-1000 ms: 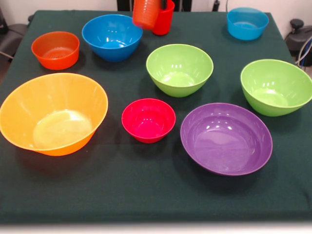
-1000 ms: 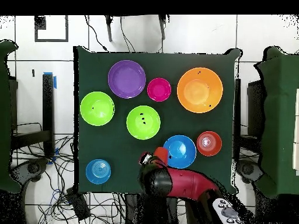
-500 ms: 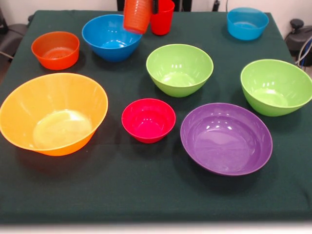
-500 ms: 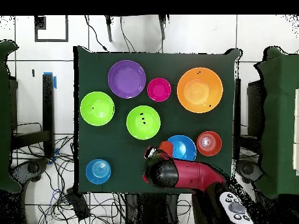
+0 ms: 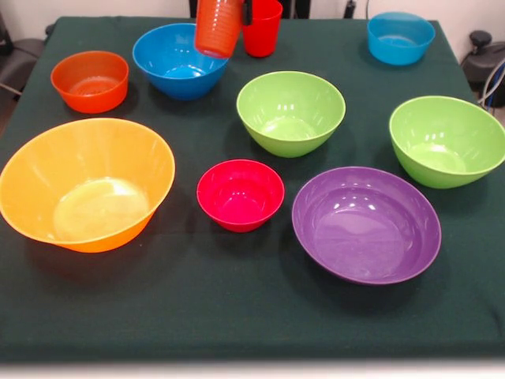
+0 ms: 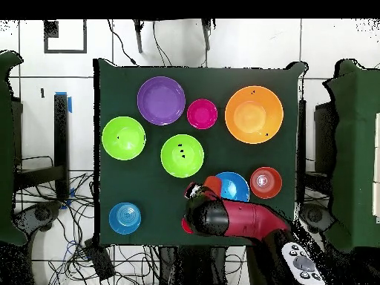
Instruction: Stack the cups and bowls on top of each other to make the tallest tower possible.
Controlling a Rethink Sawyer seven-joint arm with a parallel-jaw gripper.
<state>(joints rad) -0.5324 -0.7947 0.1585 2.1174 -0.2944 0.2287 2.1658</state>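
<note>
Since a second ago, the orange cup [image 5: 218, 28] has drifted off the red cup [image 5: 262, 26] toward the blue bowl [image 5: 181, 60], hanging clear of the tabletop [image 5: 237, 300] with the big orange bowl [image 5: 85, 183] well nearer the camera. Overhead, the gripper [image 6: 196, 194] hides the fingers; I cannot tell their grip.

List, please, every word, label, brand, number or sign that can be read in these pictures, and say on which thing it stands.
None: no view shows readable text.
The orange cup, the red cup and the bowls, such as the purple bowl, are plain and unmarked.
The green table cloth bears no marking either.
</note>
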